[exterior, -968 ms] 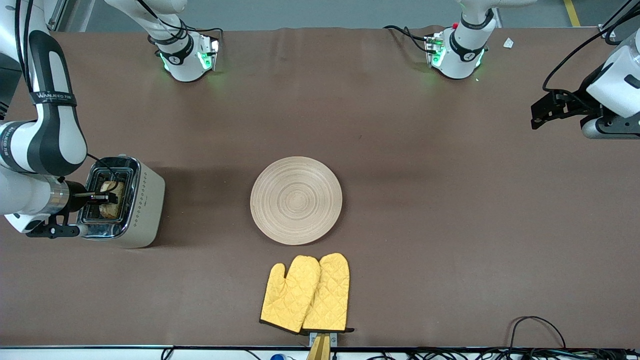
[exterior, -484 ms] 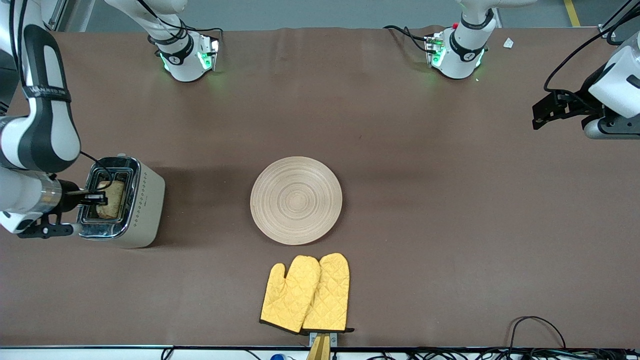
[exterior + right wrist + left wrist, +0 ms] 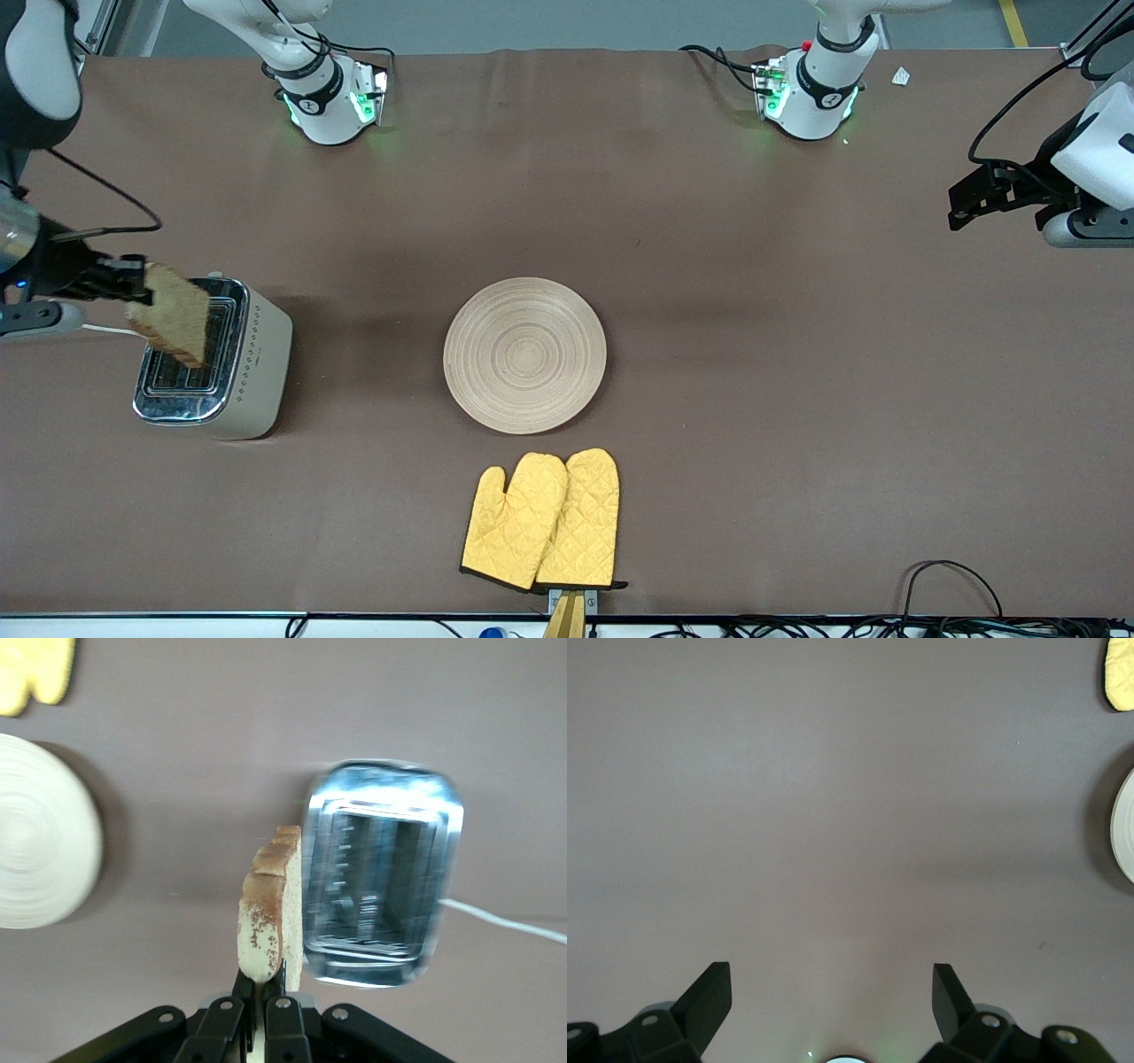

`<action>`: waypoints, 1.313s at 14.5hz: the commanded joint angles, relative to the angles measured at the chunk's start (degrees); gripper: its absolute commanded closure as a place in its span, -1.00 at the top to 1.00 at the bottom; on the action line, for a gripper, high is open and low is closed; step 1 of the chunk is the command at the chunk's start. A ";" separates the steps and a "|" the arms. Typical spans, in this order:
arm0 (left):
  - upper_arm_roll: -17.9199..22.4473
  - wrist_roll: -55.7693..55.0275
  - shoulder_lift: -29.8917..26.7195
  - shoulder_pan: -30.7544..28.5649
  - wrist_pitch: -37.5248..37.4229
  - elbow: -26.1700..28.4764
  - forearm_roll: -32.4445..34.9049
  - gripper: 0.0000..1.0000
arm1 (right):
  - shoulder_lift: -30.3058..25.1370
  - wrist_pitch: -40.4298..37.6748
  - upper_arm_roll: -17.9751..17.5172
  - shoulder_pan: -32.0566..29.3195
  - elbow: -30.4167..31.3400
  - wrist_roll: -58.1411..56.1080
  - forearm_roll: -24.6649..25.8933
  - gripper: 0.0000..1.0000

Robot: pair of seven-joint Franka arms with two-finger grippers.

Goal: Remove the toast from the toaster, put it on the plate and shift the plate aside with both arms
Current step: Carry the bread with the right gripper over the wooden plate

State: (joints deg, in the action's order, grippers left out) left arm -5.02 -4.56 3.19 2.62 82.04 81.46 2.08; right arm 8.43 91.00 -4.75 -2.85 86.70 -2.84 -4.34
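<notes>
My right gripper (image 3: 133, 282) is shut on the toast (image 3: 170, 314), a tan speckled slice held clear above the silver toaster (image 3: 217, 363) at the right arm's end of the table. In the right wrist view the toast (image 3: 266, 920) stands edge-on between the fingers, over the table beside the toaster (image 3: 383, 870). The round beige wooden plate (image 3: 524, 354) lies bare at the table's middle; it also shows in the right wrist view (image 3: 40, 850). My left gripper (image 3: 970, 197) is open and empty, held up over the left arm's end of the table; it shows in its wrist view (image 3: 831, 992).
A pair of yellow oven mitts (image 3: 542, 521) lies near the table's front edge, nearer the front camera than the plate. A white cord (image 3: 505, 923) runs from the toaster. Cables lie along the front edge toward the left arm's end.
My right gripper has lifted the toast out of the toaster slot and risen with it, away from the front camera. The left arm has barely moved.
</notes>
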 commanded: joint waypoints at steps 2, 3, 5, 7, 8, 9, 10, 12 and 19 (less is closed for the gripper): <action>0.01 0.96 0.33 -0.08 -0.47 -0.95 0.47 1.00 | 1.32 0.40 0.36 2.14 4.87 9.60 -17.33 -0.98; 0.01 1.05 0.33 -0.08 -0.47 -0.95 0.47 1.00 | 2.54 1.19 0.35 2.58 6.45 9.69 -22.50 -0.98; 0.01 1.05 0.33 0.01 -0.47 -0.95 0.56 1.00 | 3.60 4.34 0.44 5.03 10.49 9.87 -30.17 -0.99; 0.01 1.05 0.33 -0.08 -0.47 -0.95 0.64 1.00 | 4.58 8.91 0.35 9.68 14.27 10.22 -33.43 -0.99; 0.01 1.05 0.41 -0.16 -0.47 -0.95 0.56 1.00 | 4.58 11.54 0.35 12.14 16.20 10.22 -35.89 -0.99; 0.01 1.05 0.50 -0.08 -0.47 -1.04 0.65 1.00 | 5.01 14.70 0.35 14.78 18.05 10.22 -37.48 -0.99; 0.01 1.05 0.50 -0.08 -0.47 -1.04 0.56 1.00 | 6.06 17.69 0.35 16.80 18.68 10.22 -38.45 -0.99; 0.01 0.96 0.41 -0.08 -0.47 -1.04 0.38 1.00 | 8.87 23.75 0.35 20.76 18.60 10.22 -39.34 -0.99; 0.01 1.05 0.41 -0.16 -0.47 -1.04 0.29 1.00 | 21.78 31.59 0.44 22.54 12.54 -0.04 -52.77 -0.99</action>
State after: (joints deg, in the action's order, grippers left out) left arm -5.01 -4.55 3.22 2.62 82.04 81.44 2.08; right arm 25.42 121.51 -4.30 20.55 102.74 1.50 -52.29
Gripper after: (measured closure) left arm 0.000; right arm 0.934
